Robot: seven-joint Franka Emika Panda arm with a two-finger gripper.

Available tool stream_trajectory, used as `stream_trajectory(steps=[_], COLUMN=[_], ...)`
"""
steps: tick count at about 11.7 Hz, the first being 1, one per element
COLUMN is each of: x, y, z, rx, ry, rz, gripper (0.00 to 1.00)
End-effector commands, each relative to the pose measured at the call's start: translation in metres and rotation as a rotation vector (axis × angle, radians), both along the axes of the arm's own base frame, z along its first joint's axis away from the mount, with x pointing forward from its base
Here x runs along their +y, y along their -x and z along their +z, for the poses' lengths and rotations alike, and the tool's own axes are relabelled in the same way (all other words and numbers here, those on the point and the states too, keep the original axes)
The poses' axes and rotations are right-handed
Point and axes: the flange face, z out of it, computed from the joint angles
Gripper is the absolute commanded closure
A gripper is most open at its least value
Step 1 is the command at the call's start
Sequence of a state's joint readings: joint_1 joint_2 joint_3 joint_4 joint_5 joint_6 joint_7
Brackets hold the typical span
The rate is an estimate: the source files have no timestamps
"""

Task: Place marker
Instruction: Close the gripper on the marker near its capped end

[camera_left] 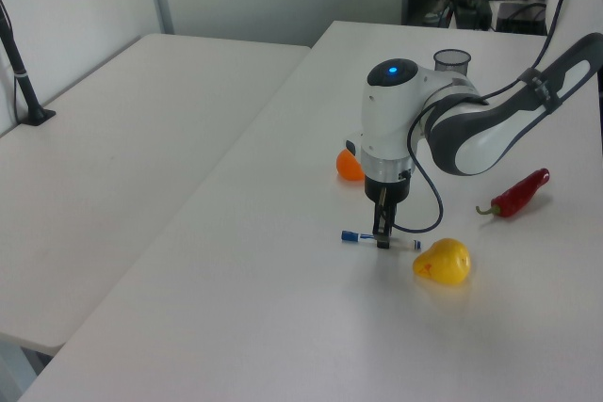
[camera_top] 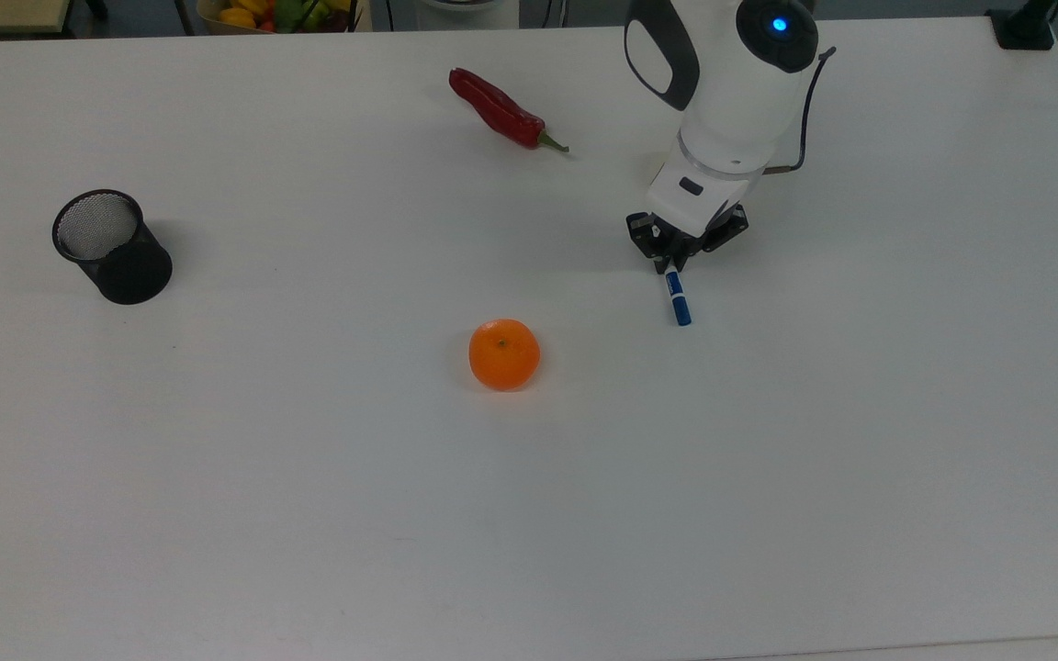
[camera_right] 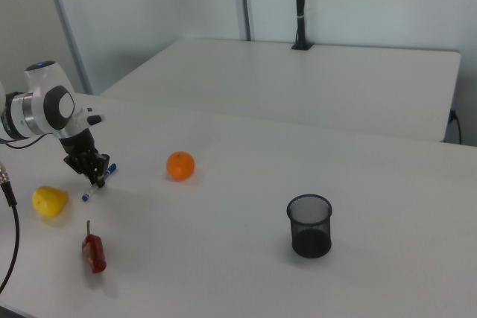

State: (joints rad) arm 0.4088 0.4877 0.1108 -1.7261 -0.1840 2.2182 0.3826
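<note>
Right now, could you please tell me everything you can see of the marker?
The marker is a slim white pen shape with a blue cap, a blue label band and a small blue end, plastic by its look. It lies flat on the white table, cap pointing away from the arm. The gripper has its jaws closed around the white barrel. The yellow pear sits beside it, apart.
</note>
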Motion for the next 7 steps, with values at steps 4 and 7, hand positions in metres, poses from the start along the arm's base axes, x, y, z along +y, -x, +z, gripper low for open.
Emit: stream_trajectory(steps=[4, 7], x=[-0.014, -0.039], y=[-0.005, -0.005], z=[0.042, 0.100], rx=[-0.061, -0.081], ry=[-0.026, -0.022], rz=[-0.042, -0.084], gripper=[1.00, 1.00])
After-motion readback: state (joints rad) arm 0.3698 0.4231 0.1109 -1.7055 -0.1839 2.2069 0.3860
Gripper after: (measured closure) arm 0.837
